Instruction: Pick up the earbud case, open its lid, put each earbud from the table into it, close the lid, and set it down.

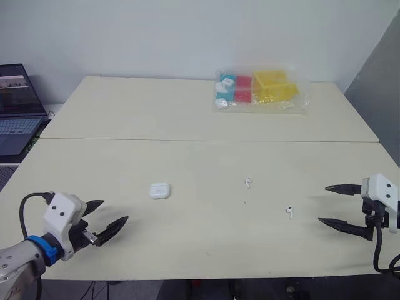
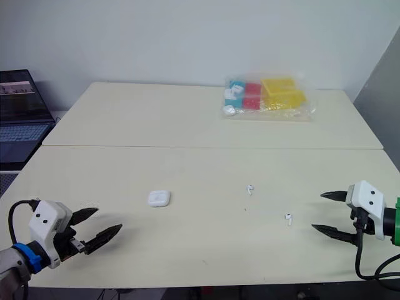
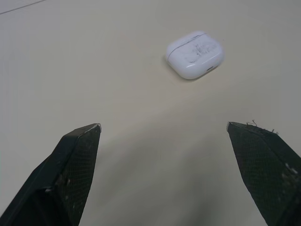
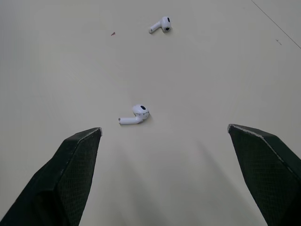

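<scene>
The white earbud case (image 1: 160, 190) lies shut on the cream table (image 1: 187, 112), left of centre; in the left wrist view the case (image 3: 194, 54) sits ahead of the fingers. Two white earbuds lie loose: one earbud (image 1: 248, 182) near the middle, the other earbud (image 1: 289, 212) closer to the right. The right wrist view has the nearer earbud (image 4: 134, 115) and the farther earbud (image 4: 160, 24). My left gripper (image 1: 107, 217) hovers open at the front left, short of the case. My right gripper (image 1: 334, 205) is open at the right, empty, pointing toward the earbuds.
A clear plastic bag (image 1: 261, 90) of yellow, red and teal blocks rests at the back of the table. A laptop (image 1: 17, 109) stands off the table's left side. A seam (image 1: 206, 140) runs across where two tabletops join.
</scene>
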You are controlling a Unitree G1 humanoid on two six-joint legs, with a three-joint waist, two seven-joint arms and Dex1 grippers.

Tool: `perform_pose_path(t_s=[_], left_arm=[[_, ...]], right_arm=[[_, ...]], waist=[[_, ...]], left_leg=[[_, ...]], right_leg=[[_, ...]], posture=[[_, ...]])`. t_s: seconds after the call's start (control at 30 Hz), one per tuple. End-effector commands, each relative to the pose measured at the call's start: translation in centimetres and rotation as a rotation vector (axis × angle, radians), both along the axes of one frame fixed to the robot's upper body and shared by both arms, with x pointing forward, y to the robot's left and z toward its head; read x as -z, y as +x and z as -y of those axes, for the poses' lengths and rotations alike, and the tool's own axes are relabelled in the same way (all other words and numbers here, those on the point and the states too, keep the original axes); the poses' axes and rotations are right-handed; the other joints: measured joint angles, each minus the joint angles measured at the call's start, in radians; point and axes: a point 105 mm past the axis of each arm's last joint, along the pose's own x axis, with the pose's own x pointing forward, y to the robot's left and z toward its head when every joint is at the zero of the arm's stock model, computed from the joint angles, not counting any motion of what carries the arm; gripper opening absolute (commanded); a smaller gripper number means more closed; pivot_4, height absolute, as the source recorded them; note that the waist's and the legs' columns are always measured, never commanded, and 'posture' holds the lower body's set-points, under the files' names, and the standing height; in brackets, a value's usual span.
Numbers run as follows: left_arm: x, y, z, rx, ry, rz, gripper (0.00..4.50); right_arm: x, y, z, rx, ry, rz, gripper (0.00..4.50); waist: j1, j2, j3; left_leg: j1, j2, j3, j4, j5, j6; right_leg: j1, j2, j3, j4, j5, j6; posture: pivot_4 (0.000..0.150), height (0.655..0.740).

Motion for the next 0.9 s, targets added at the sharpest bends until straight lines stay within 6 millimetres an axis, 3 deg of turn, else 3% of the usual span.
perform_pose_path(t_s=[0.03, 0.43, 0.6, 0.73, 0.9], left_arm=[[-0.7, 0.3, 0.5, 0.007, -0.01, 0.035, 4.47], [-0.2, 0.1, 4.4, -0.139, -0.159, 0.083, 4.47], [-0.1, 1.6, 6.5, -0.251, -0.223, 0.118, 4.47], [1.3, 2.9, 8.1, -0.302, -0.226, 0.081, 4.47], [2.3, 4.2, 8.4, -0.372, -0.212, 0.064, 4.47]], right_arm=[[-0.7, 0.1, -0.1, -0.008, -0.015, 0.037, 4.5], [-1.2, 0.2, -1.0, -0.015, 0.013, 0.055, 4.5], [-2.2, 0.6, -2.5, -0.047, 0.049, 0.075, 4.5], [-3.7, 1.1, -4.7, -0.114, 0.087, 0.101, 4.5], [-6.0, 1.8, -6.8, -0.148, 0.159, 0.121, 4.5]], waist=[[0.0, 0.0, 0.0], [0.0, 0.0, 0.0], [0.0, -0.001, 0.0], [-0.001, -0.001, 0.0], [0.0, -0.001, 0.0]], left_leg=[[0.0, 0.0, 0.0, 0.0, 0.0, 0.0], [0.001, 0.0, 0.0, 0.001, 0.0, 0.0], [0.011, -0.001, -0.002, 0.002, 0.0, 0.0], [0.013, -0.002, -0.004, 0.002, 0.0, 0.0], [0.012, -0.002, -0.006, 0.001, 0.0, 0.0]], right_leg=[[0.0, 0.0, 0.0, 0.0, 0.0, 0.0], [0.001, 0.0, 0.002, 0.0, 0.002, 0.003], [0.011, 0.001, 0.002, 0.0, 0.002, 0.003], [0.013, 0.004, 0.002, 0.0, 0.002, 0.003], [0.013, 0.005, 0.003, 0.0, 0.002, 0.003]], posture=[[0.15, 0.74], [0.15, 0.74], [0.15, 0.74], [0.15, 0.74], [0.15, 0.74]])
